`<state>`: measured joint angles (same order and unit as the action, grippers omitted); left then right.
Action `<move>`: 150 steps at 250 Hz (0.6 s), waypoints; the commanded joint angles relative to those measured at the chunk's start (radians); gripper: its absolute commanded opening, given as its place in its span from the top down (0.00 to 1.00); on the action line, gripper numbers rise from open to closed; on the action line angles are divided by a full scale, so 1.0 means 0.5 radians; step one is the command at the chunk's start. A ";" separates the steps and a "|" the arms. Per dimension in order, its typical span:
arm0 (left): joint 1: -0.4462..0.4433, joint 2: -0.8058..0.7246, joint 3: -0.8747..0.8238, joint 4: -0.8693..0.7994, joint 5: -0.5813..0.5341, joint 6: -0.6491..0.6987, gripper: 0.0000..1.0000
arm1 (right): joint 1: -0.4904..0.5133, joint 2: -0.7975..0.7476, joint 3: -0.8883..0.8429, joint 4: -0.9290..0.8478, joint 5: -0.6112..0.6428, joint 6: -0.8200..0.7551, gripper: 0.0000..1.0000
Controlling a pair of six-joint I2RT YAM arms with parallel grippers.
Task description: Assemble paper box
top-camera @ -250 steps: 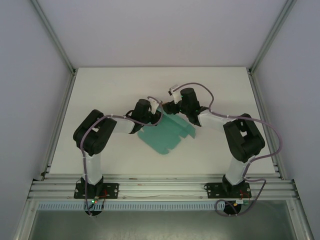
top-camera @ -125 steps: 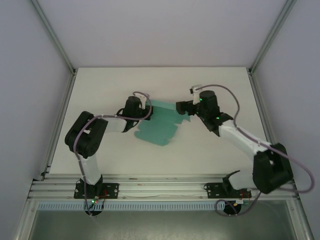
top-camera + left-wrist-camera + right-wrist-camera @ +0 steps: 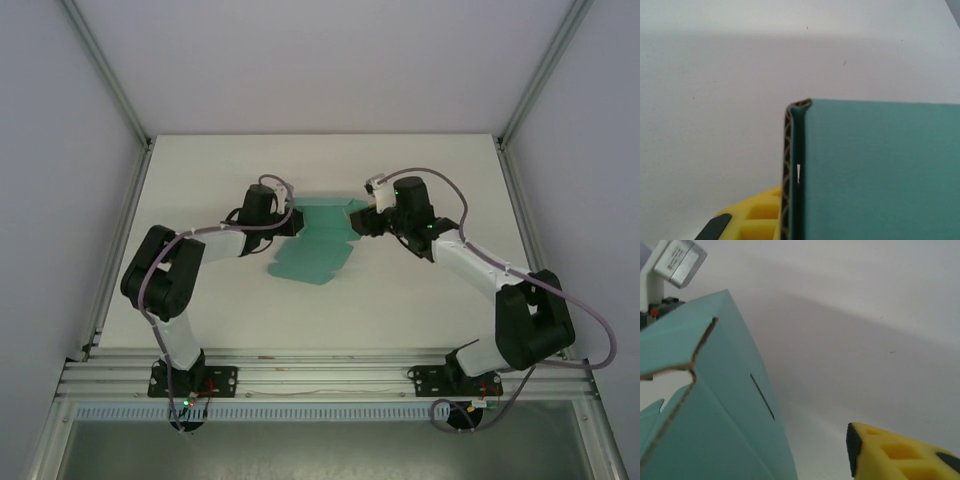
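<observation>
Paper box (image 3: 315, 255): teal corrug. sheet, partly folded up, brown cut edges.

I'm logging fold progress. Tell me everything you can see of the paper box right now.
The paper box is a teal-green die-cut sheet, partly folded, not yet closed. It looks like thin corrugated card: cut edges show a brown fluted core. The left wrist view shows one edge doubled over; the right wrist view shows a narrow slit and a notched edge. It sits over the table between the left gripper and right gripper, which meet its far corners; grip unclear.
</observation>
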<state>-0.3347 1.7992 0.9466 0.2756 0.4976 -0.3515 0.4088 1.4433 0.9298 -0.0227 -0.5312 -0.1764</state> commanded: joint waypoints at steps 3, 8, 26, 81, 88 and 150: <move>-0.009 -0.009 0.109 -0.155 -0.003 -0.051 1.00 | 0.000 -0.023 0.030 0.126 -0.086 -0.022 0.68; -0.009 -0.004 0.116 -0.168 -0.006 -0.053 1.00 | -0.001 -0.024 0.030 0.128 -0.093 -0.019 0.73; -0.009 0.014 0.147 -0.225 -0.077 -0.078 1.00 | 0.004 -0.029 0.031 0.141 -0.093 -0.009 0.90; -0.009 0.080 0.274 -0.567 -0.637 -0.255 0.92 | 0.098 -0.197 -0.067 0.182 0.080 -0.034 1.00; -0.009 0.086 0.287 -0.607 -0.714 -0.278 0.92 | 0.113 -0.223 -0.079 0.184 0.102 -0.034 1.00; 0.001 0.167 0.411 -0.891 -1.084 -0.481 0.92 | 0.222 -0.307 -0.129 0.207 0.192 -0.037 1.00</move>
<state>-0.3935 1.8198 1.1343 -0.0120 0.2749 -0.4740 0.5030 1.3590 0.8688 0.0391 -0.4549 -0.2008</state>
